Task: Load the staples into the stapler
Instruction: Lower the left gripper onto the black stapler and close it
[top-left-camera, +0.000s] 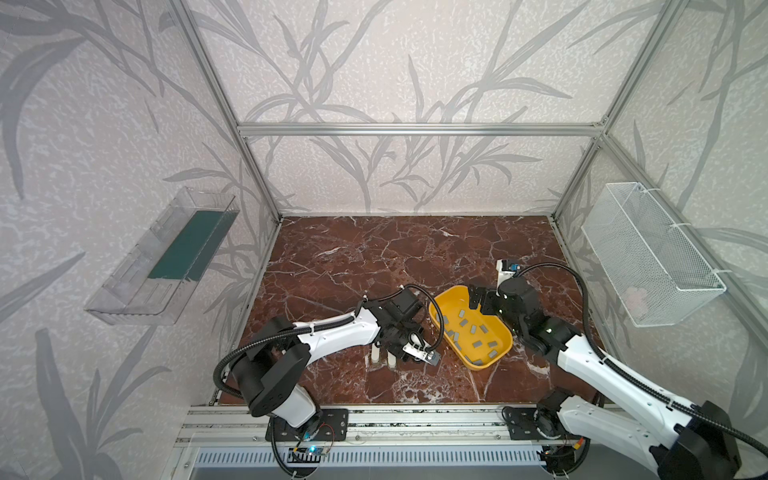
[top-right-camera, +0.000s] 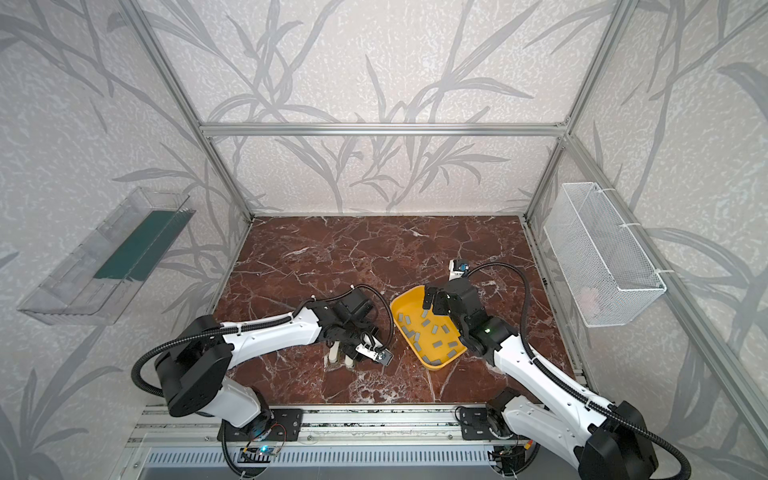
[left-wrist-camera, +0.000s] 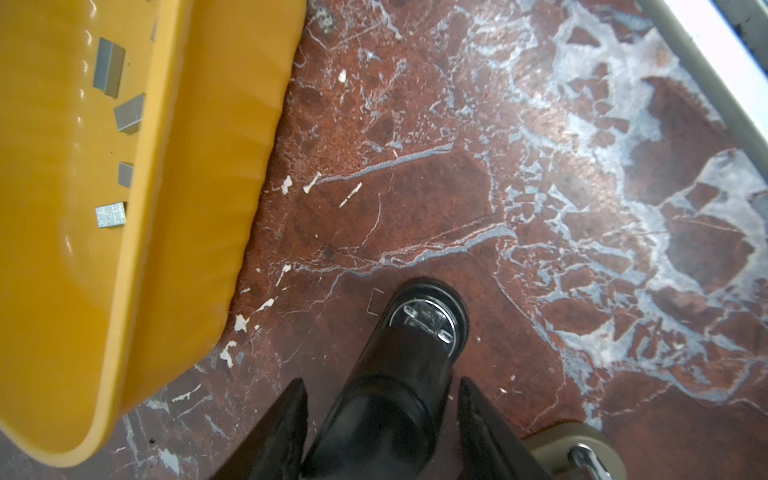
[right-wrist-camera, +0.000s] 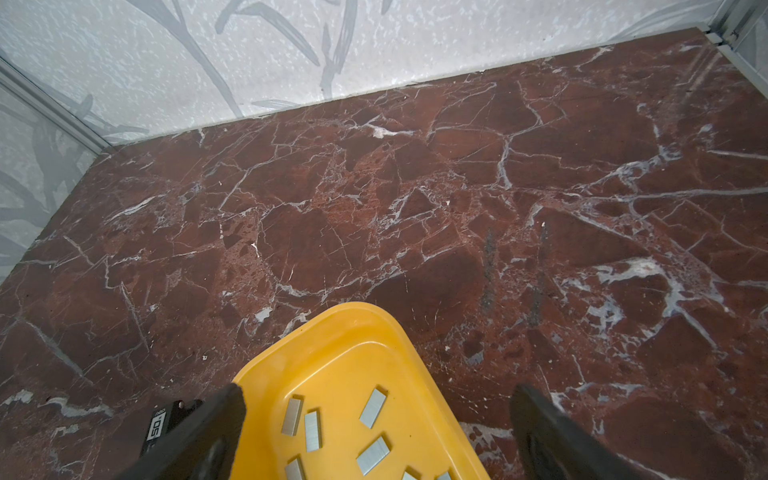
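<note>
The left wrist view shows the single stapler (left-wrist-camera: 399, 357), lying on the marble just beside the one yellow tray (top-left-camera: 451, 299). The left gripper (left-wrist-camera: 381, 381) straddles it, jaws parted. The right gripper (right-wrist-camera: 379, 388) gapes over roughly twelve staple strips (top-left-camera: 473, 329). Two cream blocks (top-left-camera: 375, 355) stand nearby.

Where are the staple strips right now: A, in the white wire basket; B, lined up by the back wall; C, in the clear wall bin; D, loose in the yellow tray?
D: both top views show the grey staple strips scattered inside the yellow tray.
</note>
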